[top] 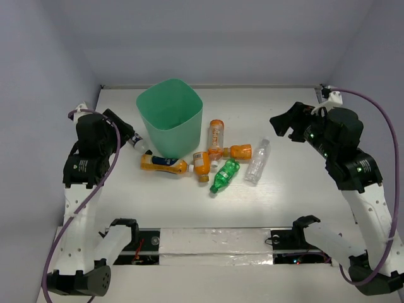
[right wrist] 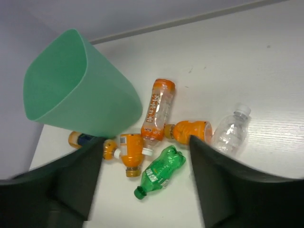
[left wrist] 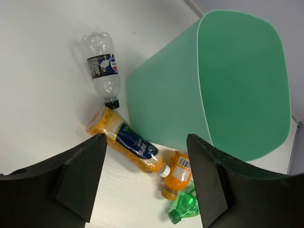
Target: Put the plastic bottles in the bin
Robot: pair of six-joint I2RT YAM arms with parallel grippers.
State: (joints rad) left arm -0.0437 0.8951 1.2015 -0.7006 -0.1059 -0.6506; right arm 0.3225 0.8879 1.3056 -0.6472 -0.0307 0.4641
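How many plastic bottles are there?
7. Dark-labelled clear bottle left of the bin; in front and right: blue-labelled orange bottle, short orange bottle, tall orange bottle, sideways orange bottle, green bottle, plain clear bottle. Bin may hide more.

Bottles (top: 201, 162) crowded against bin (top: 177, 139), bin blocking behind, open table (top: 189, 211) in front

Tapered mint-green plastic tub (top: 178, 136): uniform mint green inside and out. Long orange plastic bottle (left wrist: 126, 140): orange body, dark blue label, white cap. Short orange plastic bottle (right wrist: 129, 151): orange, with white barcode label and orange cap. Slim part-clear plastic bottle (right wrist: 156, 109): orange ends, orange lettering on clear wall. Stubby orange plastic bottle (right wrist: 190, 131): orange. Green plastic bottle (right wrist: 161, 173): translucent green, green cap. Clear plastic bottle (right wrist: 230, 133): colourless, white cap. Clear plastic bottle with dark label (left wrist: 102, 66): black-and-blue label with white print, black cap. Flat tabletop (top: 284, 189): white.
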